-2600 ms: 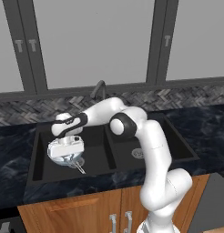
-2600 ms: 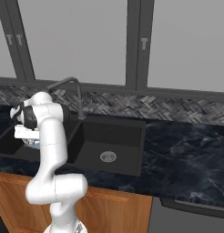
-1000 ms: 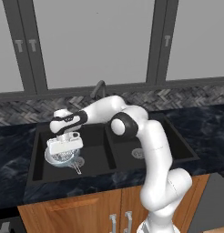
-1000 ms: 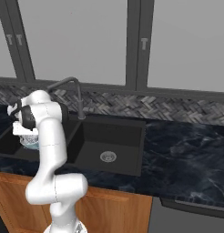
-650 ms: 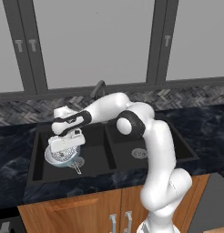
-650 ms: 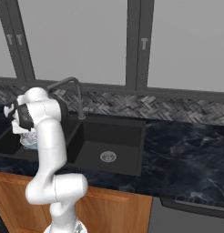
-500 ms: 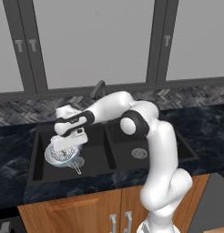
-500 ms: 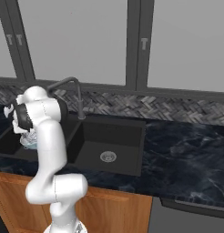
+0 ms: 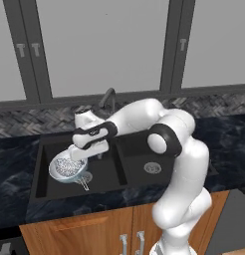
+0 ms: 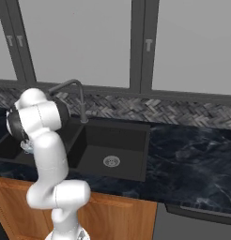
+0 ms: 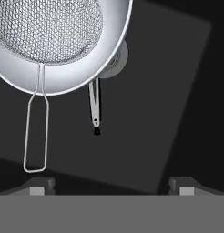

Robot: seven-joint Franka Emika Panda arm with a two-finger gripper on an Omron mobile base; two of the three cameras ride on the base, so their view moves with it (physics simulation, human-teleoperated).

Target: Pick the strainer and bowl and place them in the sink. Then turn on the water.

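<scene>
Left base view: bowl [image 9: 66, 169] lies in the left basin of the sink [image 9: 40, 169] with the strainer [image 9: 69, 166] nested inside; end effector [image 9: 86, 152] just above, jaws wide, gripping nothing. Hand view adds detail: strainer mesh [image 11: 48, 29] and its wire handle [image 11: 35, 132] overhanging the bowl rim [image 11: 109, 59], with the drain partly hidden behind.

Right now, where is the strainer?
The strainer sits inside the bowl in the left basin of the sink in the left base view, its handle reaching over the bowl's rim, just below the open gripper.
</scene>
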